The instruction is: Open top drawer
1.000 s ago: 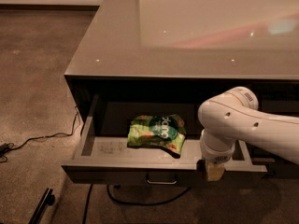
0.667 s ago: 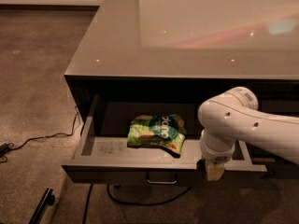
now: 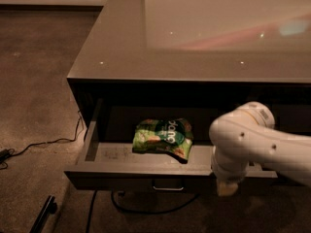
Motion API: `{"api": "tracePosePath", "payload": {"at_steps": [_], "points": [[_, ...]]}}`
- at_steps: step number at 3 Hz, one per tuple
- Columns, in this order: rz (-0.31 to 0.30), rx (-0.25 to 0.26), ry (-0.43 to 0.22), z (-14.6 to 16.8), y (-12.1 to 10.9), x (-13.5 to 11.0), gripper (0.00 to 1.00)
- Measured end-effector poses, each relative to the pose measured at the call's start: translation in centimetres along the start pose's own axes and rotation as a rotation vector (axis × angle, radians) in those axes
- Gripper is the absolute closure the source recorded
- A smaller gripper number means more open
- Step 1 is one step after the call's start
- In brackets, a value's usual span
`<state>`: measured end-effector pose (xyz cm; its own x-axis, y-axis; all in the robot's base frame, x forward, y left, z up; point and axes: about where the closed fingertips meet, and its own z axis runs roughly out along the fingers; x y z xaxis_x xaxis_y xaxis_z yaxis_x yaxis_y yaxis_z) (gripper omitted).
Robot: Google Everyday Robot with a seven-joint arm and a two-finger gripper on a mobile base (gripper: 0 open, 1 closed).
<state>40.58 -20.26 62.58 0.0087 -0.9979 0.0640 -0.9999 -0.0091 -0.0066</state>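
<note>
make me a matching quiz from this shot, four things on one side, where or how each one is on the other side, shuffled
1. top drawer
2. snack bag
3. gripper
4. cable

a. on the floor, left of the cabinet
b. pulled out
c. at the drawer's front edge, right of the handle
d. lying inside the drawer

Pairs: 1-b, 2-d, 3-c, 4-a

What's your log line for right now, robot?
top drawer: pulled open | snack bag: lying inside | gripper: at drawer's front edge, right of handle
</note>
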Motion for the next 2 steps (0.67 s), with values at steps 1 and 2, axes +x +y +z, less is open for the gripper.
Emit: {"api": "tracePosePath", "payload": {"at_steps": [1, 2], "points": [[0.019, 0.019, 0.015, 0.0, 2.8, 0.4, 0.0], [0.025, 0.073, -0.025, -1.9, 4.2, 0.2, 0.0]]}}
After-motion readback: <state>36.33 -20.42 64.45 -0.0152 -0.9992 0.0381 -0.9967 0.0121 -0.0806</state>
